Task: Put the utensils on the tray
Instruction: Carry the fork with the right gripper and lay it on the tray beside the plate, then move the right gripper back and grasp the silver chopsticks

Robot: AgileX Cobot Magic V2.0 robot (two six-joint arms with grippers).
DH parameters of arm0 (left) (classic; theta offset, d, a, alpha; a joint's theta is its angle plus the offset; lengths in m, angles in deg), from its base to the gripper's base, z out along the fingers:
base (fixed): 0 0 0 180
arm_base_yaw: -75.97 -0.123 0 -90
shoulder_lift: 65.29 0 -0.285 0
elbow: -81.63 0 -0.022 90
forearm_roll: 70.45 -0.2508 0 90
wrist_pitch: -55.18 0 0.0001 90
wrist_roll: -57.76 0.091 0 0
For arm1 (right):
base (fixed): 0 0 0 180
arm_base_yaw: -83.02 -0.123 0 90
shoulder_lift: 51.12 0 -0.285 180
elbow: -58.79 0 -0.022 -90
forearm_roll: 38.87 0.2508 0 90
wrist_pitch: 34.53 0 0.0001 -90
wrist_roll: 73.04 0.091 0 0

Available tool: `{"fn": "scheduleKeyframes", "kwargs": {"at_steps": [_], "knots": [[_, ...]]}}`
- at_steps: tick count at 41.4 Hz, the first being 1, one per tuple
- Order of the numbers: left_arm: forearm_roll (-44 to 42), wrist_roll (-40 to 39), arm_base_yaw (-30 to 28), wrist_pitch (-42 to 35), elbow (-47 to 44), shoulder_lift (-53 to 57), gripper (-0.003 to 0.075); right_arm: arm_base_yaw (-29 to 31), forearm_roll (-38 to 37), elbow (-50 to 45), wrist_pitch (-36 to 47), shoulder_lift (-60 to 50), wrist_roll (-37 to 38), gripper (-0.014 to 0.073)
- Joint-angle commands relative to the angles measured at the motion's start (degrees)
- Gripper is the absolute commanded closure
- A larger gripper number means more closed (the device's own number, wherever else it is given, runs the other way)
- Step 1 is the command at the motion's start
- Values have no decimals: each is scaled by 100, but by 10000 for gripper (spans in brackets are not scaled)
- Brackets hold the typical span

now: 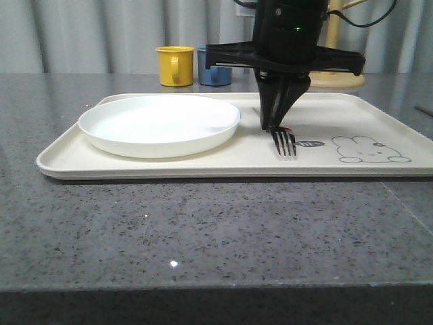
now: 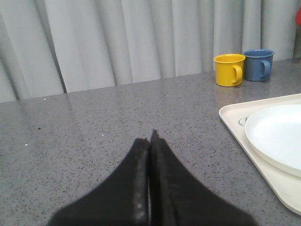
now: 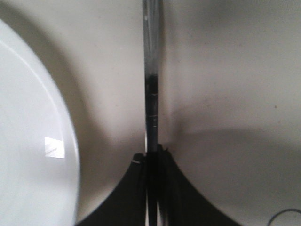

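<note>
The cream tray [image 1: 203, 168] lies across the middle of the grey counter, with the white plate [image 1: 159, 124] on its left half. My right gripper [image 1: 274, 126] points down over the tray's middle, just right of the plate, and is shut on the handle of the silver fork [image 1: 285, 143]. The tines point toward the front and sit at the tray's surface. The right wrist view has the fork handle [image 3: 151, 84] running out from the closed right gripper [image 3: 153, 150], the plate [image 3: 28, 141] beside it. My left gripper [image 2: 151, 137] is shut and empty over bare counter left of the tray [image 2: 235, 115].
A yellow mug [image 1: 175, 66] and a blue mug [image 1: 213, 68] stand behind the tray's far edge. A wooden stand base [image 1: 336, 76] sits at the back right. A line-drawn rabbit [image 1: 369, 150] marks the tray's right part. Bare counter stretches in front of the tray.
</note>
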Motion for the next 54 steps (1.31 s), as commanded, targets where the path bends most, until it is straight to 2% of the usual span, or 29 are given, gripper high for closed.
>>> {"fn": "scheduleKeyframes", "kwargs": {"at_steps": [1, 10, 15, 21, 26, 37, 54], "knots": [[58, -27, 46, -450, 161, -61, 739, 11, 37, 189, 114, -273, -3, 498], [58, -27, 46, -450, 161, -61, 739, 11, 81, 290, 101, -280, 2, 293], [58, -27, 46, -450, 161, -61, 739, 11, -14, 510, -68, -363, 2, 234], [58, -27, 46, -450, 161, -61, 739, 98, -438, 707, -384, -580, 2, 232], [58, -27, 46, -450, 161, -61, 739, 408, -686, 719, -751, -775, -61, 234], [58, -27, 46, -450, 161, -61, 739, 1453, -583, 623, -1490, -883, -1179, 234], [58, -27, 46, -450, 161, -61, 739, 3042, 104, -156, -1123, -1144, -2563, 234]]}}
